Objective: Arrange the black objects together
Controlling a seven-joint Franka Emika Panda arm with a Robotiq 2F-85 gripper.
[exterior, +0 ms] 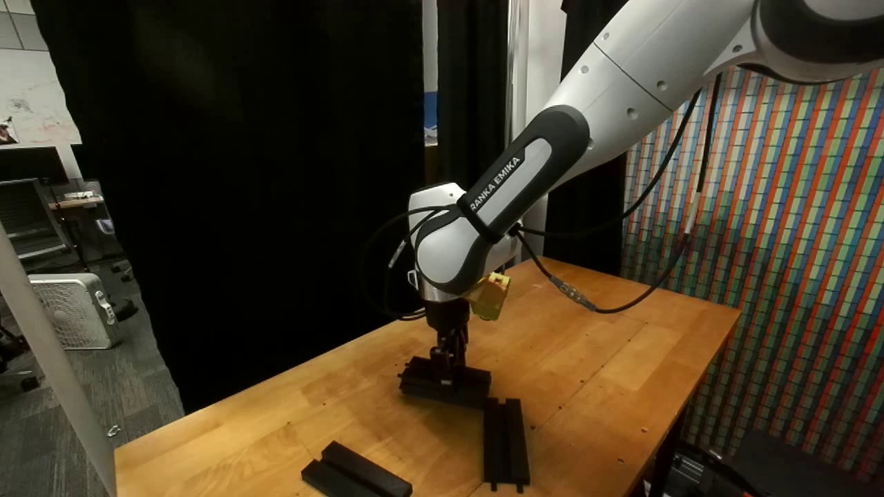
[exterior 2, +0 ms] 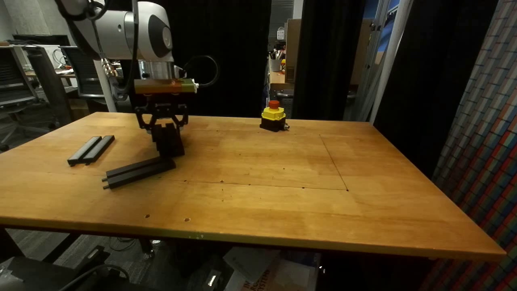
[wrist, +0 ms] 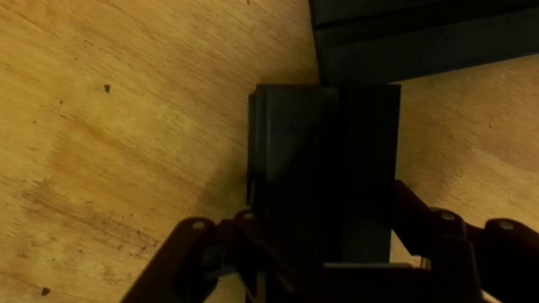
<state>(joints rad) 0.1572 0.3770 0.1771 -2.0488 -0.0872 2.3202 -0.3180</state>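
The arranging looks partly done: the black objects (exterior: 516, 443) form three groups, two of them flat on the bench (exterior 2: 282, 210), each showing two parallel strips, though I cannot tell whether every strip is a separate bar. The gripper (exterior 2: 166, 130) is closed on the held black group (wrist: 324, 168), a jaw at each long side; whether that group rests on the bench is unclear. Its end comes right up to the angled black group (exterior 2: 139, 173), touching or just beside it. In both exterior views the outlying black group (exterior 2: 91, 150) sits apart. What remains, I judge, is squaring the held black group against the angled one and bringing the outlying one in.
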